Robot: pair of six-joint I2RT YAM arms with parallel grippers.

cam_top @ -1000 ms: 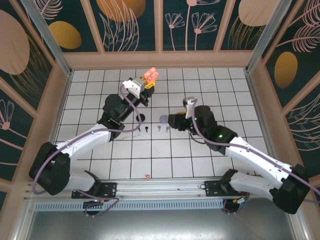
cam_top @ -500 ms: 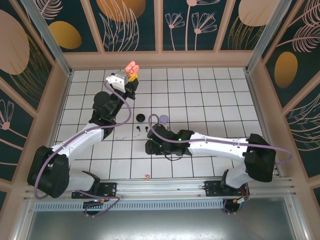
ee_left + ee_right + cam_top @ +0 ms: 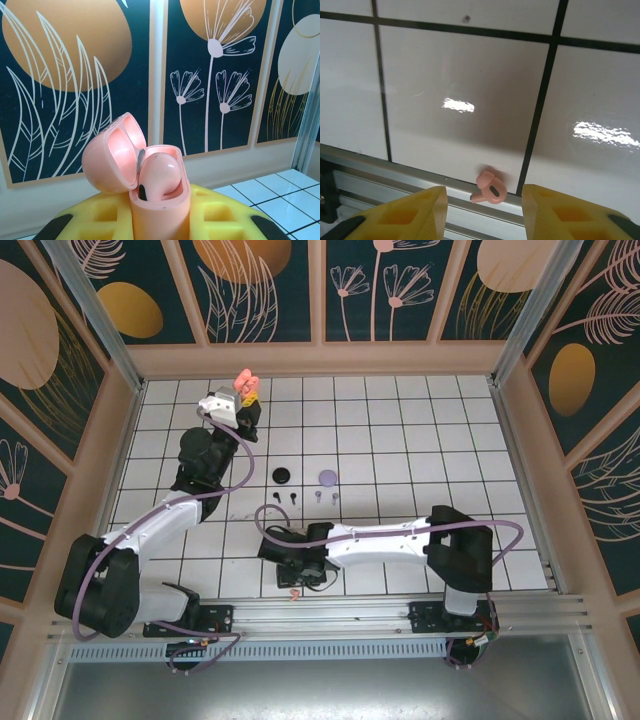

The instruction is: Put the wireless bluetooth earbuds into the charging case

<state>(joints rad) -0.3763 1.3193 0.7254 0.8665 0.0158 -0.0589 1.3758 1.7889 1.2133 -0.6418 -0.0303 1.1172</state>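
Observation:
My left gripper (image 3: 243, 392) is raised at the back left, shut on an open coral-pink charging case (image 3: 160, 207). The case's lid (image 3: 111, 155) is tipped back, and one pink earbud (image 3: 159, 174) sits in the case. A second pink earbud (image 3: 490, 187) lies loose on the tile at the table's front edge (image 3: 294, 593). My right gripper (image 3: 485, 212) hovers over it, open, one yellow finger (image 3: 407, 215) on each side, touching nothing. In the top view the right gripper (image 3: 297, 575) is low at the near left of centre.
A black case (image 3: 282, 476) and a lilac case (image 3: 327, 477) lie mid-table. In front of them are two black earbuds (image 3: 284, 498) and two lilac earbuds (image 3: 325, 496). An aluminium rail (image 3: 395, 172) runs right in front of the loose pink earbud.
The right arm swung from the table's middle to the near front edge, over the loose pink earbud, and its jaws narrowed slightly. The left arm carried the pink case leftward.

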